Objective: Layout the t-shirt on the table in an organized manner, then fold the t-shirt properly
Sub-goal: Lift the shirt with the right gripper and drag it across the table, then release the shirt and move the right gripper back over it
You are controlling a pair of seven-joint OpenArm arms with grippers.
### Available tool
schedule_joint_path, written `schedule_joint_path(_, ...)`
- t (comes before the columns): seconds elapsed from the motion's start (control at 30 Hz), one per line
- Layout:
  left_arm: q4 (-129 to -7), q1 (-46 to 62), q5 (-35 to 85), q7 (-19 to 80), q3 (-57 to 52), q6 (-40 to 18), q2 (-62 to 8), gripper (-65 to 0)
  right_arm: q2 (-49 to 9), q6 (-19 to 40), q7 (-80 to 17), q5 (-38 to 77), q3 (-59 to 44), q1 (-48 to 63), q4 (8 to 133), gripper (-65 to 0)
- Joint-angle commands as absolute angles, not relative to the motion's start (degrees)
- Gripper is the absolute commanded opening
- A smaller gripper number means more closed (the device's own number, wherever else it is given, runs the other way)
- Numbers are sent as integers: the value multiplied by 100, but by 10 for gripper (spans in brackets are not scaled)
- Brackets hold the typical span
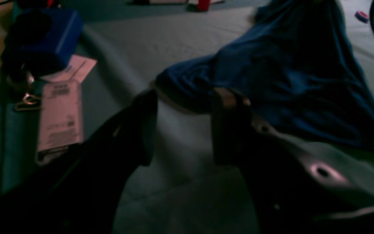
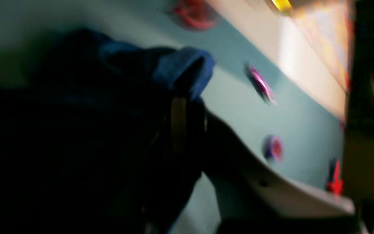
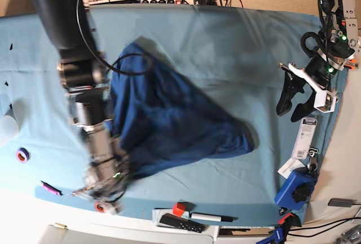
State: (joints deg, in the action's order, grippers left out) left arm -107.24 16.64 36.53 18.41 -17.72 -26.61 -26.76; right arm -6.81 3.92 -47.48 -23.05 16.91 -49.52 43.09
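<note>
The dark navy t-shirt [image 3: 169,117] lies bunched in a rough triangle in the middle of the teal-covered table [image 3: 225,41]. At the shirt's near-left edge my right gripper [image 3: 115,171] is blurred. The right wrist view shows its fingers [image 2: 179,123] close together, with a fold of the t-shirt [image 2: 187,68] bunched at their tips. My left gripper [image 3: 296,100] hangs open over the table's right side. In the left wrist view my left gripper [image 1: 187,97] has bare table [image 1: 180,42] between its fingers, just short of the t-shirt's [image 1: 291,84] nearest corner.
A blue box [image 3: 294,187] and paper tags [image 3: 307,137] lie at the right edge near the left arm. A tape roll [image 3: 22,155] and a pink marker [image 3: 49,188] sit at the left. A red block [image 3: 179,208], a pen [image 3: 211,217] and a black remote [image 3: 180,222] line the front edge.
</note>
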Motion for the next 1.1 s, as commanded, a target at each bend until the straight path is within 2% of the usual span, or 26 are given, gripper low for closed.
schedule_joint_path(0.0,-10820,1614,3734,1673,-1813,-2689,-2764,-395,-770,336,-4895,-2324,1682,-5199,4735,-650)
schedule_joint_path(0.27,-10820,1603,3736,1678,-1813,-2694,-2762,-395,-1435,419,-7207,-1350,1678,-4370,7684,-650)
schedule_joint_path(0.4,-10820,1603,3734,1765,-1813,-2689,-2764,-395,-1472,429,-7609,-1142,1682,-3509,8289,-650)
schedule_joint_path(0.6,-10820,1603,3736,1824,-1813,-2692,-2766,-395,-1479,504,-7789,-1092,1682,-1964,9203,-650)
schedule_joint_path(0.87,-10820,1603,3736,1848,-1813,-2692,-2764,-395,-1479,515,-7771,-1166,1682,244,11485,-650)
schedule_joint_path(1.07,-10820,1603,3736,1850,-1813,-2692,-2764,-395,-1476,521,-7679,-1203,1682,1494,12873,-650)
